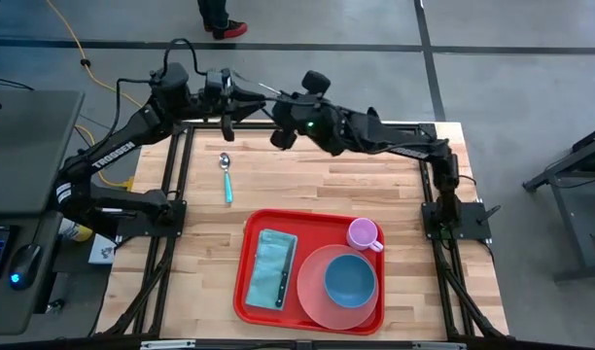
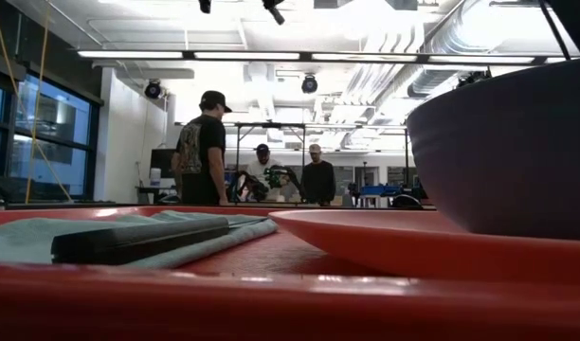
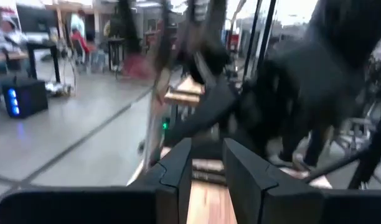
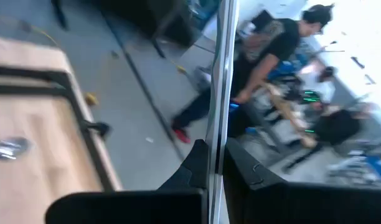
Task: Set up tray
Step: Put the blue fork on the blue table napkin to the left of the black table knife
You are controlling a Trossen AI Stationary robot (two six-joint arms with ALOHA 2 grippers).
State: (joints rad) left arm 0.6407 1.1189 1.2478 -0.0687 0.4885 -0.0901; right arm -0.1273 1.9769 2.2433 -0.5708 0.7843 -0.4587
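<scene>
In the low view, the tray [image 2: 271,303] fills the bottom edge and the blue bowl [image 2: 517,152] is cut off at right. The left wrist view is smeared; the dark arm [image 3: 315,81] ahead is unreadable. A thin metal utensil [image 4: 218,74] runs out of frame.

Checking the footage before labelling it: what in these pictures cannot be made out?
- Tray: near rim fills the low view's foreground, blurred.
- Bowl: cut off by the low view's right edge.
- Spoon: its bowl a blurred glint in the right wrist view.
- Right tool: thin metal piece clamped, end unseen.
</scene>
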